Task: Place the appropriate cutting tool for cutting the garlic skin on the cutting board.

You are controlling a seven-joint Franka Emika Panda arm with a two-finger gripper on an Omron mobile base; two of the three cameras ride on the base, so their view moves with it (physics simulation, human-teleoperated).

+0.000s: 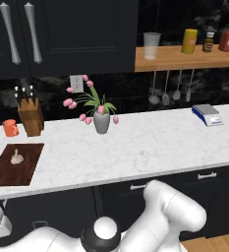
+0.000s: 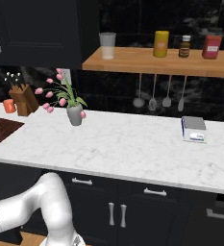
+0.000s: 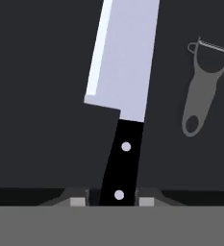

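The knife (image 3: pixel 123 86) fills the centre of the hand view, black handle at lower centre and silver blade running to the top edge. It lies on a flat dark surface, apparently inside a drawer, though the frames do not confirm that. The gripper (image 3: pixel 112 201) sits at the bottom centre of that view with one fingertip either side of the handle's butt end. The jaws are drawn in close against the handle, so the claw appears closed on the knife.

Risks from here, as judgements: the hold is at the very end of the handle, and the long blade could swing or pivot on lifting, or the knife could slip out. The blade could also catch on an edge during the carry up to the counter.

The peeler (image 3: pixel 203 86) lies at the right of the hand view, well apart from the knife and not touched.

Farther off, in the left base view, the cutting board (image 1: pixel 8 172) rests at the lower left of the counter (image 1: pixel 150 147). The garlic (image 1: pixel 16 157) sits on the board's upper part. The knife block (image 1: pixel 30 116) stands behind the board.
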